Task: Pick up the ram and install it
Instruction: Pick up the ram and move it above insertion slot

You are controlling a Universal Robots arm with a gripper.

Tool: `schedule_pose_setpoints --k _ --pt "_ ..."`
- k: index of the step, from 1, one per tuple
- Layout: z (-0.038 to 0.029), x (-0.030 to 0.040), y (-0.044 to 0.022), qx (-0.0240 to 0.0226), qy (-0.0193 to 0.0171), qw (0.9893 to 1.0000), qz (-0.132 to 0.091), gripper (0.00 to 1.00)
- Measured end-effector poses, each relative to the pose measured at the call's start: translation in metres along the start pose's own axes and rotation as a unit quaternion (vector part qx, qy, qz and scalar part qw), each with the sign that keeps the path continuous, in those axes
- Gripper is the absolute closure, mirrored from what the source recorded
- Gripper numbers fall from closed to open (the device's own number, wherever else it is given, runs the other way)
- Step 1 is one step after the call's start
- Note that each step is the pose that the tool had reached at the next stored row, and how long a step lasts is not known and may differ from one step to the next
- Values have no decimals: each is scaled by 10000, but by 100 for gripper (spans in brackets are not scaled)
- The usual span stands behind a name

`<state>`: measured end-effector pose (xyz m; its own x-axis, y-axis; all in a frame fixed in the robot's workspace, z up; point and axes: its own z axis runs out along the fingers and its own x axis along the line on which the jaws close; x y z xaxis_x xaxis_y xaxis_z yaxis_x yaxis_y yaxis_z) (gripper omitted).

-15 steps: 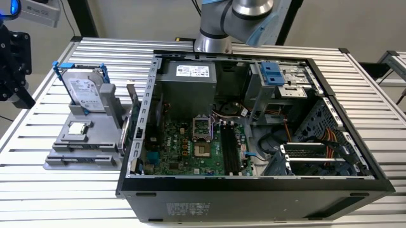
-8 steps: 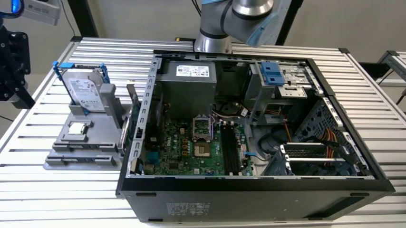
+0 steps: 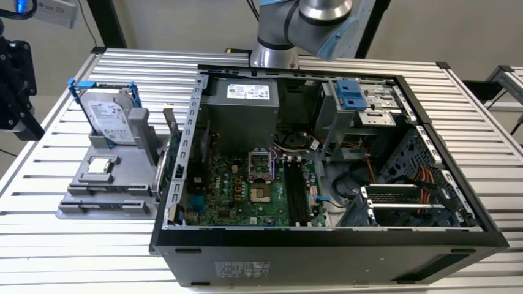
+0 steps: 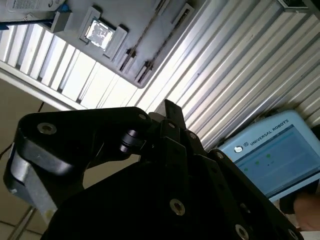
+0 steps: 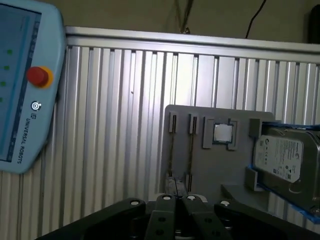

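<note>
The gripper (image 5: 178, 189) (image 4: 172, 111) is seen in both wrist views with its fingers drawn together to a narrow point. Nothing is gripped, and it hangs clear above a grey holder (image 5: 210, 170) (image 4: 125, 20).

In the first wrist view, two narrow slots are cut into the holder near one edge, and a thin dark strip stands edge-on in each. The ram (image 5: 172, 147) is taken to be such a strip, though its colour cannot be made out. A processor chip (image 5: 222, 132) is seated in a square recess beside the slots. Past it, a hard drive (image 5: 282, 157) is held upright in a blue bracket.

A light-blue teach pendant (image 5: 25, 90) (image 4: 275, 150) is shown held in a person's hand, well apart from the holder.

In the exterior view the holder (image 3: 90, 184) is placed just beside an open computer case (image 3: 327, 236). Inside the case, a motherboard (image 3: 245, 190) is mounted, and its long black slots (image 3: 296, 190) are seen unfilled.
</note>
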<state>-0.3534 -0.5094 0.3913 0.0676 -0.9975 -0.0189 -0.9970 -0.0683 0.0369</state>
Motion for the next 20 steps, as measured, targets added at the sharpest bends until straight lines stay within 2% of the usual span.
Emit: schedule_pose_setpoints --k 7,13,17,20 --pt "0 0 0 -7 14 9993 -378 100" --pt "0 0 0 -7 14 9992 -391 100" --pt "0 0 0 -6 11 9996 -284 100" --pt "0 0 0 -5 12 9996 -283 100"
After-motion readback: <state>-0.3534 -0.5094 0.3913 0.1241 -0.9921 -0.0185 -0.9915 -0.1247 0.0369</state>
